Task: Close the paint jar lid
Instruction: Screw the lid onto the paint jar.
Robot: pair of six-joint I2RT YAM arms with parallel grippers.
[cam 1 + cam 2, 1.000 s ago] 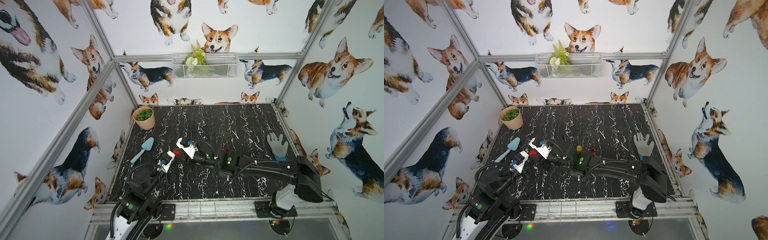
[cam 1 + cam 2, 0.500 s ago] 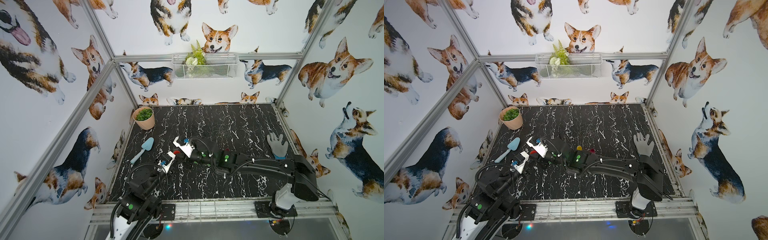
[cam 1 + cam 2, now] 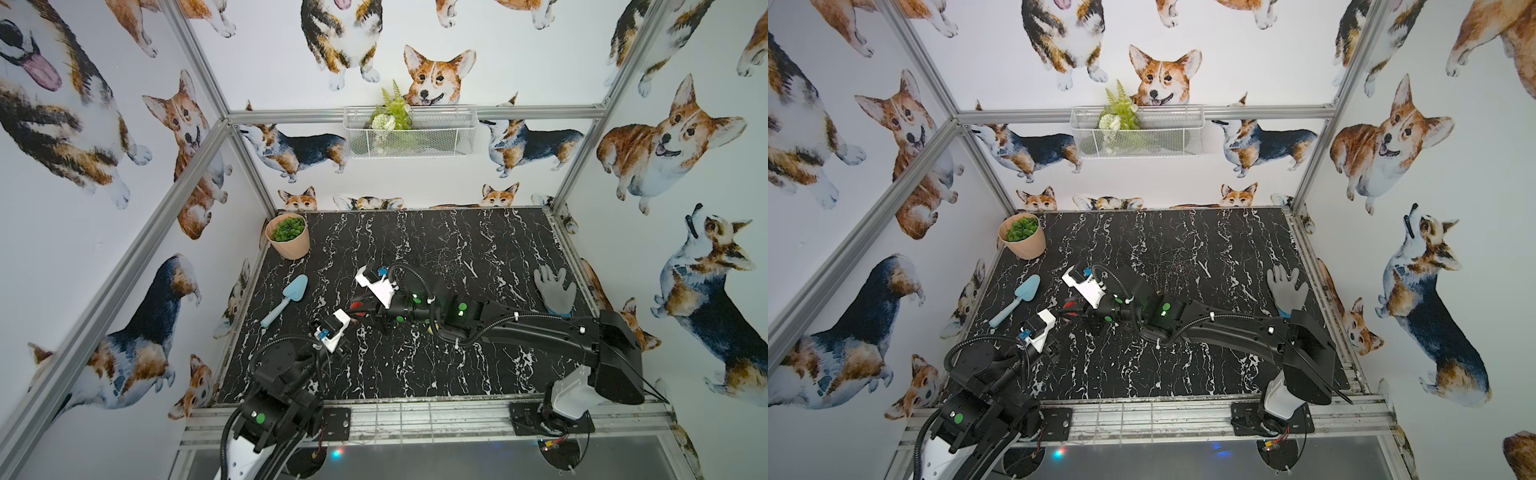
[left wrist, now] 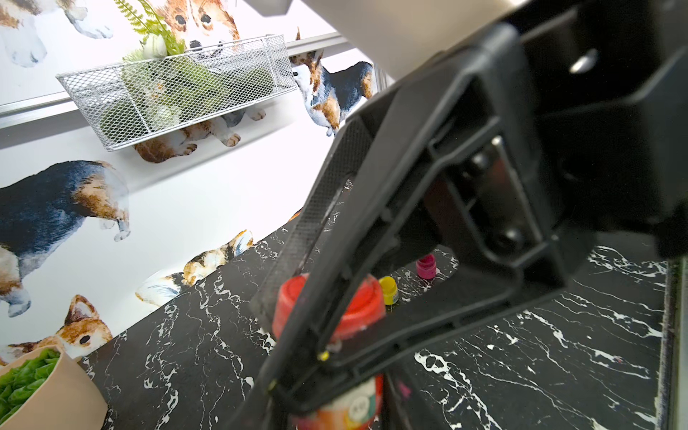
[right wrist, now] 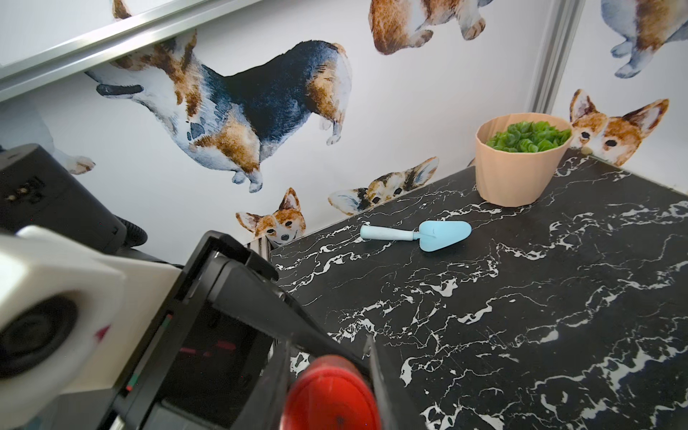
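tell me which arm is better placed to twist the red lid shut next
Right. The right end effector is shut on the red lid, while the left end effector grips the paint jar below it, better suited to steadying.

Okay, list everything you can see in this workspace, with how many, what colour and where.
paint jar: 1, red, left of centre, between both hands
lid: 1, red, atop the jar
small jars: 2, yellow and magenta, on the table, side by side
trowel: 1, light blue, table's left
plant pot: 1, peach, green leaves, back-left corner
glove: 1, grey, right edge
wire basket: 1, white, back wall, holding a fern
table: 1, black marble
left hand: 1, black, shut on paint jar
right hand: 1, black, shut on lid
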